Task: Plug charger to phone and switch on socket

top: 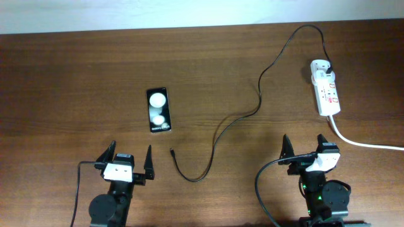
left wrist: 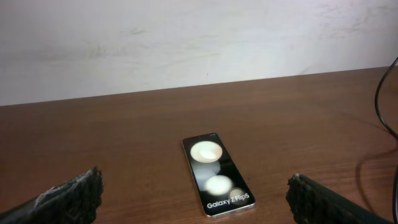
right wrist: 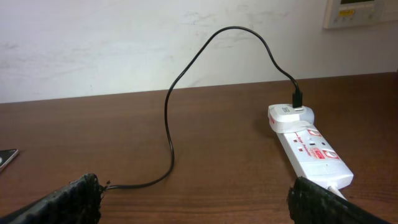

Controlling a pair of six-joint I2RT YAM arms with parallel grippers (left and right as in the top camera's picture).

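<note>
Dark brown wood table, both arms at the near edge.

We note the left gripper and right gripper each have their fingers spread wide, with nothing between them.

Overhead view only:
- It shows the whole layout. The phone lies flat, left of centre, beyond the left gripper.
- The socket lies far right, beyond the right gripper.
- The charger runs in loose curves from the socket's far end across the table. Its connector tip lies free on the wood, near the phone's near end but apart from it.
- A white cord leaves the socket's near end toward the right.

Left wrist view only:
- We can read the lettering "Galaxy Z Flip5" on the phone's near end.
- The socket is outside this view.

Right wrist view only:
- The charger's black plug stands in a white adapter at the socket's far end. The cable arches above the table there.
- A pale wall panel sits at top right.
- Only a corner of the phone shows at the left edge.

Orientation:
- The phone's long axis runs near-to-far, with the lettered end toward the robot.
- The socket's long axis is also near-to-far, slightly slanted.
</note>
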